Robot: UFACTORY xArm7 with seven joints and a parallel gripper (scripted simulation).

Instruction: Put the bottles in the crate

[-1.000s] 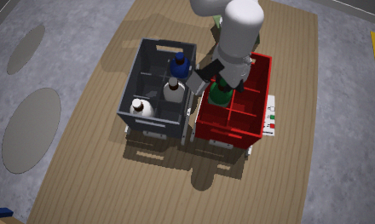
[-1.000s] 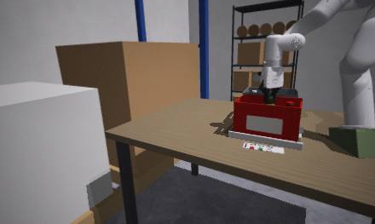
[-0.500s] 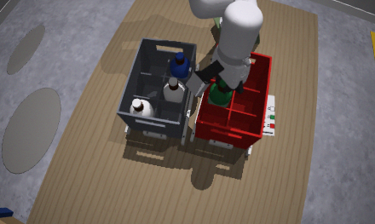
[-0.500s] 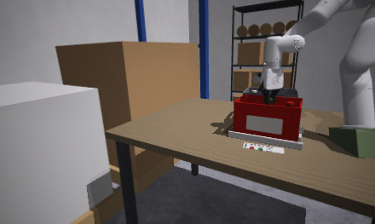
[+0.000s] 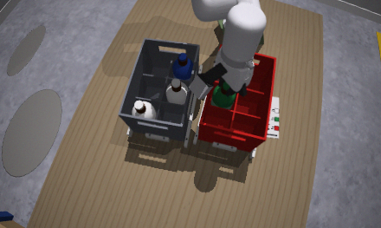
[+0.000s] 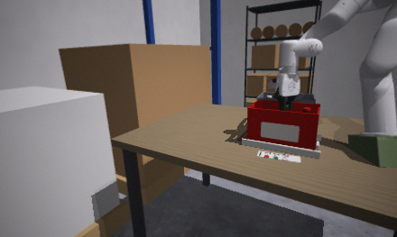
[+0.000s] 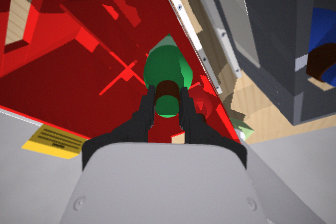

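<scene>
My gripper (image 7: 167, 95) is shut on the neck of a green bottle (image 7: 166, 70) and holds it upright inside the red crate (image 5: 237, 106), in a cell at the crate's left side. The green bottle also shows in the top view (image 5: 223, 97), under my wrist. The dark grey crate (image 5: 162, 88) holds a blue bottle (image 5: 183, 67) and two white bottles (image 5: 176, 90) (image 5: 144, 110). The pick list (image 5: 274, 118) lies to the right of the red crate; it also shows in the exterior view (image 6: 278, 157).
A green block (image 6: 373, 148) lies on the table at the right by the arm's base. Both crates stand on light base plates. A large cardboard box (image 6: 135, 87) and a shelf (image 6: 280, 56) stand beyond the table.
</scene>
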